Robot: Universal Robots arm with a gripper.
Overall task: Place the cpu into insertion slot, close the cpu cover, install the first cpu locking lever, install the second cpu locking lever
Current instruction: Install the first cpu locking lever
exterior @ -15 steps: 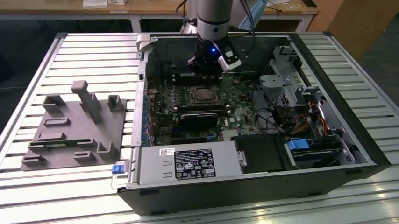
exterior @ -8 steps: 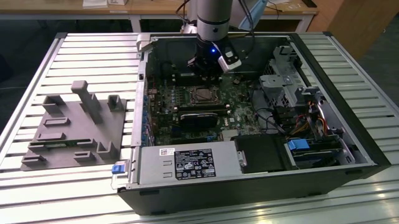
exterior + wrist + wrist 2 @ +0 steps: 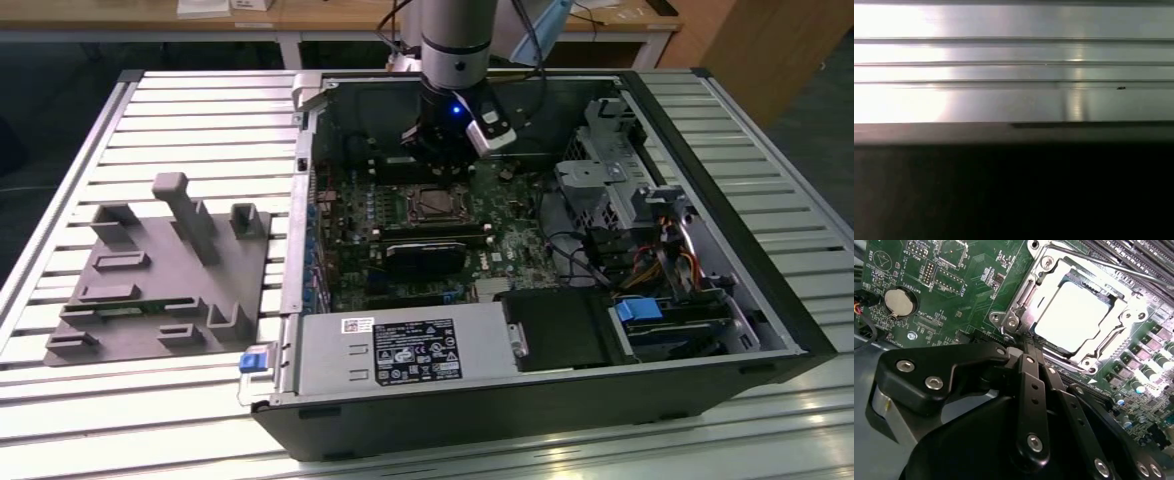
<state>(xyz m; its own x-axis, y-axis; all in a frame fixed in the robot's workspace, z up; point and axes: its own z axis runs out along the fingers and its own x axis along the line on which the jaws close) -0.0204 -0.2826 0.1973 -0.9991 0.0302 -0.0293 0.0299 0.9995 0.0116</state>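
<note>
A slatted silver metal tabletop (image 3: 160, 110) carries an open black computer case (image 3: 747, 300) with its green circuit board (image 3: 350, 262) facing up, and beside it, at the exterior view's left, a grey moulded parts fixture (image 3: 147, 280). The black gripper (image 3: 1024, 347) hangs inside the case just by one corner of the socket, fingers drawn together on nothing. The thin silver windowed cpu cover (image 3: 1126, 307) lies closed over the square silver-rimmed insertion slot (image 3: 437, 205), and the flat dull silver cpu (image 3: 1074, 315) sits seated in its window. A thin steel locking lever (image 3: 1104, 262) runs along the far side. The closed tip could skid off a lever and scrape the board if pressed off-line.
</note>
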